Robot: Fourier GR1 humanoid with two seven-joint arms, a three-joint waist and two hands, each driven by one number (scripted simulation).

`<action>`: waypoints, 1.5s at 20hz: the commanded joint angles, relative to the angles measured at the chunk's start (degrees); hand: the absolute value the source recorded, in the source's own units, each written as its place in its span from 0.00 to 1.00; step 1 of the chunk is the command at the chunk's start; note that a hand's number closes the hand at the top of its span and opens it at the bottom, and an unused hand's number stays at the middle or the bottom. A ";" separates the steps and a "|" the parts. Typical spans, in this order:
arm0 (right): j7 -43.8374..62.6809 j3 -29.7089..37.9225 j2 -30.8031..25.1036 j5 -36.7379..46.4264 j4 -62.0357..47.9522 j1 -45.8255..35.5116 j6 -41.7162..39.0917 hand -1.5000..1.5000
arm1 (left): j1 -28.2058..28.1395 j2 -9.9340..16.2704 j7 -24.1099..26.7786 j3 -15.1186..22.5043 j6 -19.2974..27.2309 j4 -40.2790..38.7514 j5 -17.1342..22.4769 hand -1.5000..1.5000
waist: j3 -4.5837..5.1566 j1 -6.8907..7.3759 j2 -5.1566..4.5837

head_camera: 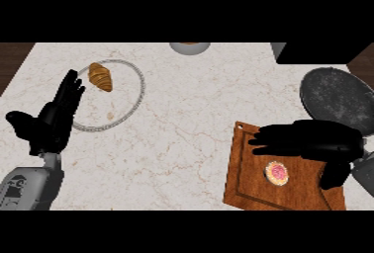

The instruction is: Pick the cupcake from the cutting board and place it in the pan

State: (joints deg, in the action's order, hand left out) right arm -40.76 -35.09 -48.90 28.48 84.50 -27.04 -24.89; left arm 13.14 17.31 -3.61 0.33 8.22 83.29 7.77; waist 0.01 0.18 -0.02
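A small cupcake (277, 173) with pink icing sits on the brown wooden cutting board (248, 188) at the lower right. My right hand (314, 141) hovers over the board just beyond the cupcake, fingers stretched to the left and thumb hanging down to the cupcake's right, holding nothing. The dark round pan (336, 96) lies at the right edge, behind the board. At the left side my left hand (53, 118) rests open with its fingers pointing up.
A croissant (101, 76) lies on a pale plate (135, 99) at the back left, beside my left hand. A round cup or bowl (190, 47) shows at the top edge, and a dark box (321, 52) fills the back right corner.
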 commanded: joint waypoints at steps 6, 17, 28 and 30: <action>-1.24 0.53 1.23 12.87 0.25 1.52 0.56 0.00 | -0.55 -2.11 1.39 -0.79 0.34 0.31 -1.95 0.50 | -0.01 0.05 0.03; -2.71 3.01 8.89 22.48 -4.58 1.33 -1.68 0.00 | -2.10 -3.86 1.52 -1.22 -1.41 0.58 -3.81 0.50 | 0.00 0.18 -0.01; -1.55 1.26 14.26 33.59 -8.65 4.64 1.16 0.00 | -0.44 -2.15 0.09 -5.21 -4.68 -0.74 -2.67 0.50 | 0.00 0.12 -0.02; 1.16 0.20 15.87 35.81 -4.35 8.64 1.85 0.00 | 0.50 -3.69 0.05 -4.71 -3.65 -0.44 -3.45 0.50 | 0.00 -0.20 0.04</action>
State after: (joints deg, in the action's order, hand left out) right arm -39.90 -33.97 -35.11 60.74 79.12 -21.46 -22.86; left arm 13.67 13.52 -4.62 -3.11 5.84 83.61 3.71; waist 0.01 0.13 0.01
